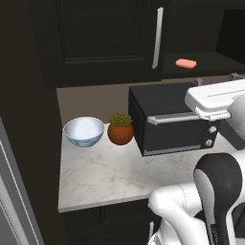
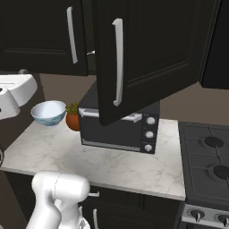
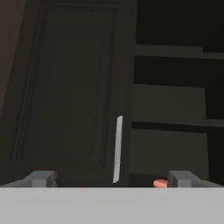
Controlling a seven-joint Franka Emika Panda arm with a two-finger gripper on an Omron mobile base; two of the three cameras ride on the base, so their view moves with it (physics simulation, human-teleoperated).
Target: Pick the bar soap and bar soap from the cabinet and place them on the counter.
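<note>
With one cabinet [image 2: 147, 53] door swung wide so its shelf is exposed, a bar soap [image 1: 185, 63] is seen lying there, at 1 o'clock of the toaster oven [image 1: 172, 127] on the worktop [image 1: 119, 177], while the fingers [image 3: 43, 178] are held apart, empty, facing it.

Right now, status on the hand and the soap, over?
Hand open, holding nothing, facing the open cabinet. One soap bar on the cabinet shelf, not grabbed. Closed left door beside the opening; toaster oven sits below.

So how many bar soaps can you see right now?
1. The bar soap lies on the lower shelf of the open cabinet, above the toaster oven. A second may be hidden deeper inside.
</note>
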